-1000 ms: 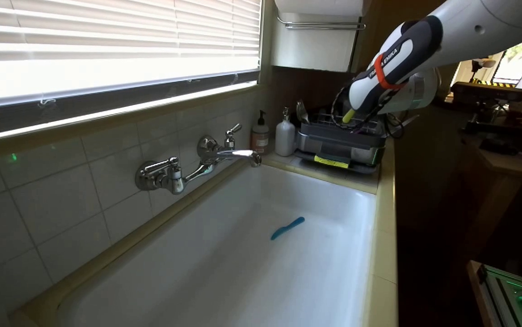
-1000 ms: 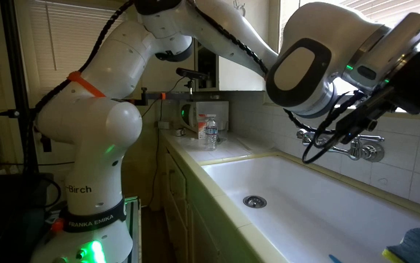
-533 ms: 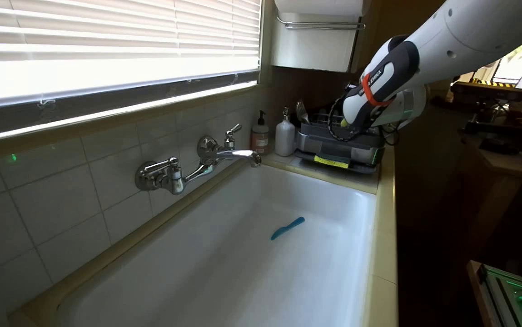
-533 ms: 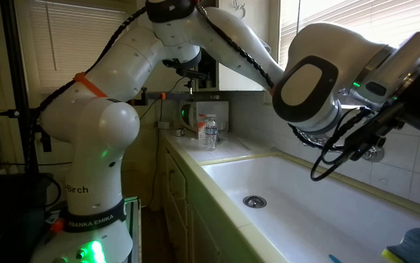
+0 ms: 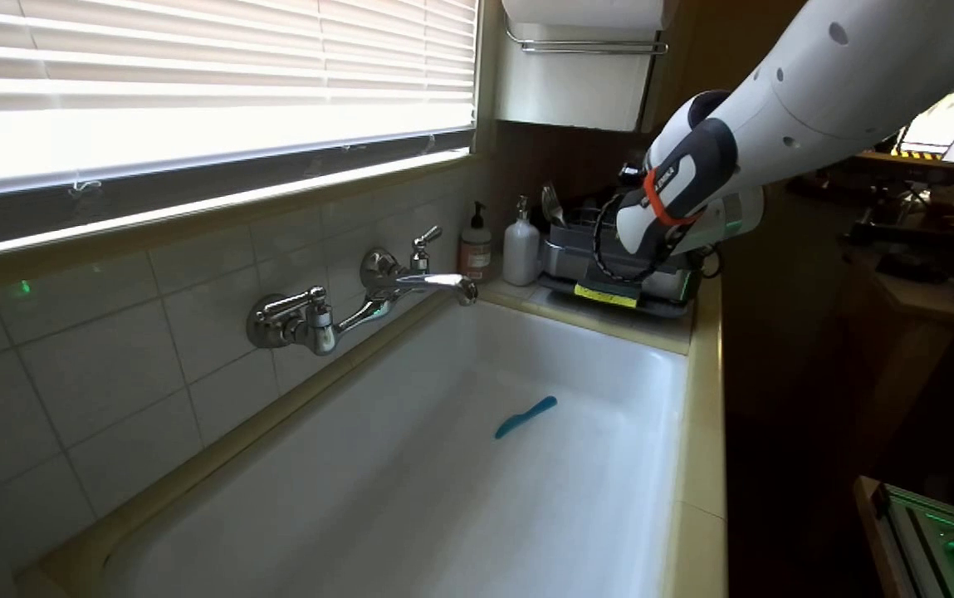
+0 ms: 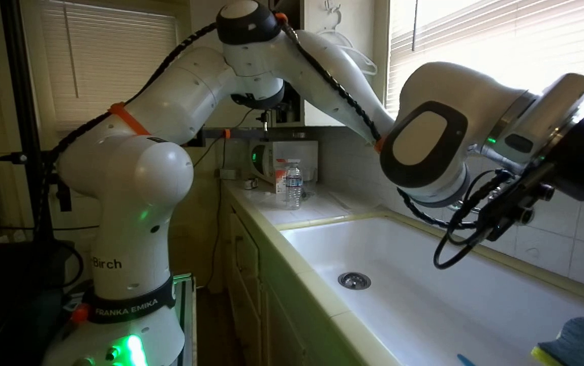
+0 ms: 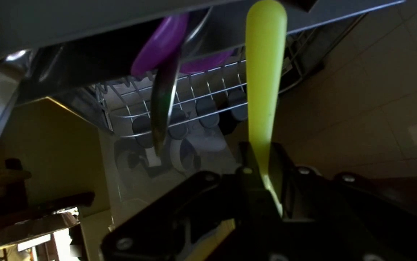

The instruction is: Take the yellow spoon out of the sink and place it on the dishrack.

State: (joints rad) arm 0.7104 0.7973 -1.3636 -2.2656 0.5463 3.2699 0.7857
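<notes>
The Robotiq gripper [image 7: 261,150] is pinched closed on the narrow stretch of the yellow spoon [image 7: 266,76]; the spoon is clear of the sink [image 5: 410,498] and held at the dishrack [image 5: 568,262], which stands on the tiled ledge [image 5: 667,330] beyond the sink's end edge. Governing relation: in the wrist view the spoon's long axis runs straight outward from the gripper, broad rounded end leading, and crosses the rack's dark grey rim [image 7: 324,16] rather than following it. Apart from that end, toward the view's left, a purple utensil [image 7: 161,45] sits at the rack, with wire bars [image 7: 215,94] nearby. The Franka arm [image 5: 825,100] is the only one present, so nearness needs no ruling. In an exterior view that arm covers the rack's upper right part and conceals the spoon; whether its leading end is above the rim or touching it cannot be determined. Assessment: carrying appears finished, placing outstanding. The next move probably calls for lowering the spoon across the rim and then releasing it; the leading end could snag on the rim. A blue knife [image 5: 526,417] lies on the sink floor, toward the rack end, outside this task.
</notes>
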